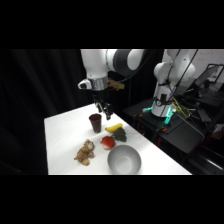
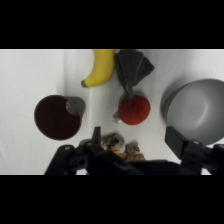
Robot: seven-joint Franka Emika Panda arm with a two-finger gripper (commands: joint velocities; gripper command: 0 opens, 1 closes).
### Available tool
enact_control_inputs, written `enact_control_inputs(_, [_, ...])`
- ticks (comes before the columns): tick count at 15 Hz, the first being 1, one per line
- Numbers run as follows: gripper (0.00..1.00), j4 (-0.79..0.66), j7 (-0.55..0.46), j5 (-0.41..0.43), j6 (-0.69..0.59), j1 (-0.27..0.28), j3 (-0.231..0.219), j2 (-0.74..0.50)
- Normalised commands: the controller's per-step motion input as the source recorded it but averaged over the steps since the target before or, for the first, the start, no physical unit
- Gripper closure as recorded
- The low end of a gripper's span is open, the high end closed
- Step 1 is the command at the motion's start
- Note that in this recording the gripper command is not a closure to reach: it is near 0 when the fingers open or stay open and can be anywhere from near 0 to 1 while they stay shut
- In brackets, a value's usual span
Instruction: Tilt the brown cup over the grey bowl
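Vertically, tool [image 1: 104, 109] above brown cup [image 1: 95, 122].

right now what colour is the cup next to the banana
Dark reddish-brown; the brown cup shows best in the wrist view, beside the yellow banana.

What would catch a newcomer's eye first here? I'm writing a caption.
The white arm's gripper hangs high up, to one side of the brown cup near the table's far edge. Towards the front sits the large grey bowl, with a banana and a red fruit between them.
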Motion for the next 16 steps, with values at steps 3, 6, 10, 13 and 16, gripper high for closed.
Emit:
enact_control_inputs(3, [0.0, 0.0, 0.09, -0.061, 0.01, -0.035, 0.048, -0.01])
enact_control_inputs(6, [0.0, 0.01, 0.12, -0.071, 0.0, -0.016, 0.058, -0.05])
enact_control_inputs(10, [0.0, 0.04, 0.05, -0.058, 0.0, -0.055, 0.023, -0.05])
enact_control_inputs(13, [0.0, 0.08, -0.09, 0.026, 0.04, -0.129, -0.038, -0.03])
enact_control_inputs(16, [0.0, 0.1, -0.2, 0.091, 0.12, -0.145, -0.062, 0.03])
